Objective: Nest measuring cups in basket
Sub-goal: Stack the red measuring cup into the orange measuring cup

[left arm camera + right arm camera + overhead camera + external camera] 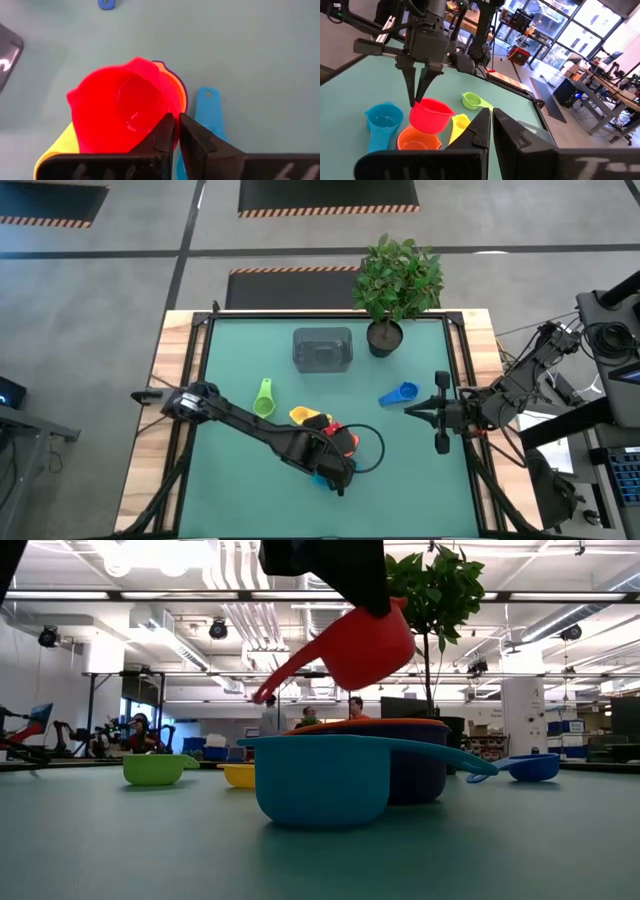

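1. A green table (230,480) fills the overhead view, with a leafy potted plant (398,280) at its far edge.
2. The basket (322,348), grey and translucent, sits far centre, just left of the plant. It looks empty.
3. The left arm reaches to near centre. The left gripper (175,131) has its fingers pressed together on the rim of a red cup (122,112), lifted clear of the table.
4. The basket lies far from this held cup, well apart, and slightly left. The left arm is nearer to it.
5. The right gripper (490,122) waits at the right edge, fingers pressed together, holding nothing.
6. An orange cup (417,140), nested in a darker one, sits directly beneath the red; a light blue cup (384,119) stands just beside it.
7. Only the table-level view shows the gap under the red cup.
8. A yellow cup (302,416), a green cup (264,398) and a blue cup (399,394) lie scattered.
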